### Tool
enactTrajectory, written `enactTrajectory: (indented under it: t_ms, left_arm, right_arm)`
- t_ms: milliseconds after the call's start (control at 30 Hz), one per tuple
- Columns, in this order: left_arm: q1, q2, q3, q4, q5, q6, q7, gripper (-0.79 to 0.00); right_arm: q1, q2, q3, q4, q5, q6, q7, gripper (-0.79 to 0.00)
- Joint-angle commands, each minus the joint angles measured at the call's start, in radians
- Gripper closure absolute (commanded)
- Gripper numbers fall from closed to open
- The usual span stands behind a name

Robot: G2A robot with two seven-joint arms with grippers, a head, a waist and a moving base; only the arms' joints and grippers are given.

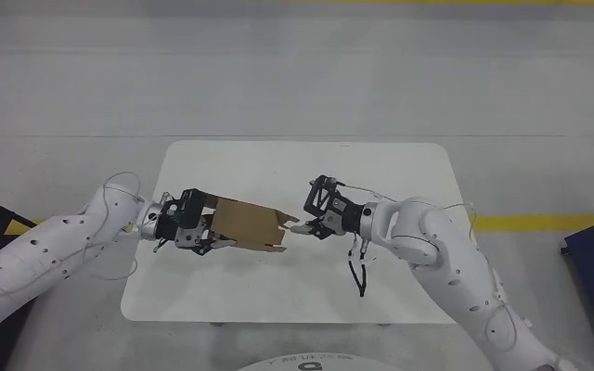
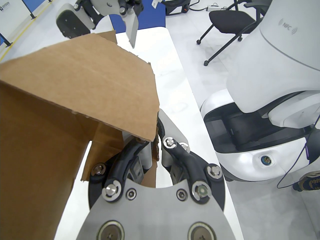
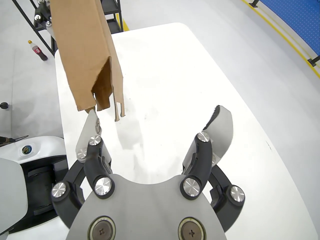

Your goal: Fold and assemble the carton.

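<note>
A brown cardboard carton hangs flattened and partly opened above the white table. My left gripper is shut on the carton's left end; in the left wrist view its fingers pinch a carton panel edge. My right gripper stands open at the carton's right end, where loose flaps hang. In the right wrist view one fingertip sits just under the carton flaps, the other fingertip stands well apart from it.
The white table lies bare under the carton. A cable dangles from the right arm over the table's front part. Beyond the table are a black chair, a rack and a bottle on the floor.
</note>
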Motion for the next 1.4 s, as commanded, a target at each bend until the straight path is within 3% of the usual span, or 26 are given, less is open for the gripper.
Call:
enactTrajectory:
  t_ms: [0,600,633,733,900,933,967,1033,1100,1200,1367]
  left_arm:
    - [0.001,0.001,0.000,-0.008,0.009,0.000,-0.002,0.000]
    - [0.003,-0.001,0.000,-0.041,0.040,0.000,-0.002,0.000]
    - [0.003,-0.001,0.000,-0.041,0.041,0.000,-0.002,0.000]
    - [0.002,-0.001,0.000,-0.041,0.039,0.000,-0.002,0.000]
    - [0.005,-0.003,0.000,-0.038,0.026,0.000,-0.002,0.000]
    - [0.006,-0.004,0.000,-0.036,0.022,0.000,-0.002,-0.074]
    - [0.008,-0.005,0.000,-0.033,0.015,0.000,-0.002,-0.243]
    - [0.010,-0.008,0.000,-0.030,0.014,0.000,-0.002,-0.265]
    - [0.012,-0.010,0.000,-0.029,0.014,0.000,-0.002,-0.376]
    - [0.013,-0.012,0.000,-0.026,0.014,0.000,-0.002,-0.462]
    - [0.018,-0.014,0.000,-0.029,0.053,0.000,-0.002,-0.339]
  right_arm:
    - [0.012,-0.003,-0.017,0.004,-0.006,0.007,0.004,-0.576]
    - [0.088,-0.018,-0.116,0.047,0.020,-0.038,0.021,-0.332]
    - [0.090,-0.018,-0.118,0.048,0.020,-0.039,0.023,-0.283]
    - [0.094,-0.018,-0.121,0.050,0.022,-0.043,0.022,0.000]
    - [0.095,-0.017,-0.124,0.060,0.052,-0.064,0.016,0.000]
    - [0.094,-0.018,-0.122,0.067,0.081,-0.059,0.011,0.000]
    - [0.095,-0.018,-0.122,0.075,0.114,-0.063,0.021,0.000]
    - [0.107,-0.016,-0.121,0.083,0.155,-0.078,0.050,0.000]
    - [0.115,-0.015,-0.121,0.089,0.190,-0.096,0.067,0.000]
    - [0.124,-0.014,-0.121,0.096,0.220,-0.109,0.087,0.000]
    - [0.132,-0.012,-0.124,0.101,0.255,-0.114,0.099,0.000]
